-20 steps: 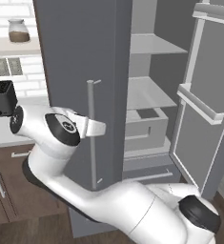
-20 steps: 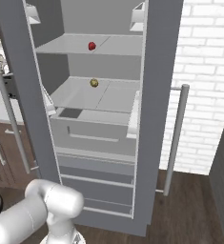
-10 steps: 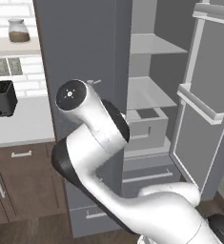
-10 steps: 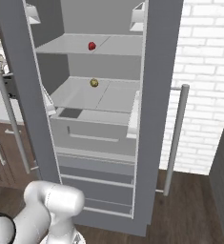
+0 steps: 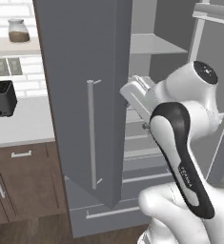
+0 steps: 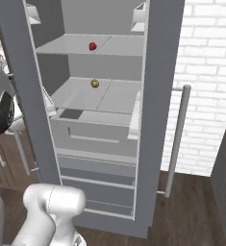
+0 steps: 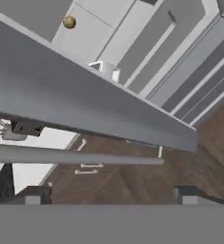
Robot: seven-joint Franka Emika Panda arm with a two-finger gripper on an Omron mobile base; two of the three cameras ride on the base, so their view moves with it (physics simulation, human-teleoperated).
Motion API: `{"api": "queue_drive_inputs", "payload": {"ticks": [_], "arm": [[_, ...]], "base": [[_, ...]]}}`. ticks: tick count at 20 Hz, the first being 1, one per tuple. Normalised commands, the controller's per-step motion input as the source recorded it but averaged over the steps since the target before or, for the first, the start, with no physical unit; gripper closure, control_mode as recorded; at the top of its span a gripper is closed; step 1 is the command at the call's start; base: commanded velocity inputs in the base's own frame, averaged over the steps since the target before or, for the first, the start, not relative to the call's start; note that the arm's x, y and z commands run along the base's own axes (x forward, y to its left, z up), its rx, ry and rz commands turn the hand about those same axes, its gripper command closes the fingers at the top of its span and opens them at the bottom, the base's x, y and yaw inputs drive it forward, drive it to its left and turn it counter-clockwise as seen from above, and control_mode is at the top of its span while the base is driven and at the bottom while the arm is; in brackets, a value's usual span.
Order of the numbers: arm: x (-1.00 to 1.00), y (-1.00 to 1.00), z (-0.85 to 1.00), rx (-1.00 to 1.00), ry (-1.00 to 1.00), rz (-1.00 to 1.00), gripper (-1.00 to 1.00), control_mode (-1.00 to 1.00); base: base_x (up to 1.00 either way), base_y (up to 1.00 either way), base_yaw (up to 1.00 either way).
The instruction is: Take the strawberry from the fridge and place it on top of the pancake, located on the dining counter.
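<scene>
Fridge (image 6: 153, 96) doors open; strawberry (image 6: 92, 46) sits on the upper shelf, yellowish ball (image 6: 94, 83) on the shelf below at its 6 o'clock. Gripper (image 7: 108, 196) hangs by the left door's edge, fingers spread wide, holding nothing, door handle (image 7: 75, 156) crossing just above the tips. Toaster (image 5: 1, 98) on the worktop, 9 o'clock of the fridge.

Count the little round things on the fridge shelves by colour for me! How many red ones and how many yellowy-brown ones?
Red: 1, the strawberry on the upper shelf of the fridge.
Yellowish-brown: 1, the small round item on the shelf below.
Total: 2.
</scene>
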Motion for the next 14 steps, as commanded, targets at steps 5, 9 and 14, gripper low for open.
{"api": "queue_drive_inputs", "payload": {"ticks": [5,9,14], "arm": [[0.44,-0.52,0.23,0.53,0.09,0.25,-1.00,-1.00],[0.40,-0.29,0.11,0.21,0.23,0.06,-1.00,-1.00],[0.64,-0.02,0.00,0.04,0.13,0.00,-1.00,-1.00]], "base": [[0.00,0.00,0.00],[0.00,0.00,0.00],[0.00,0.00,0.00]]}}
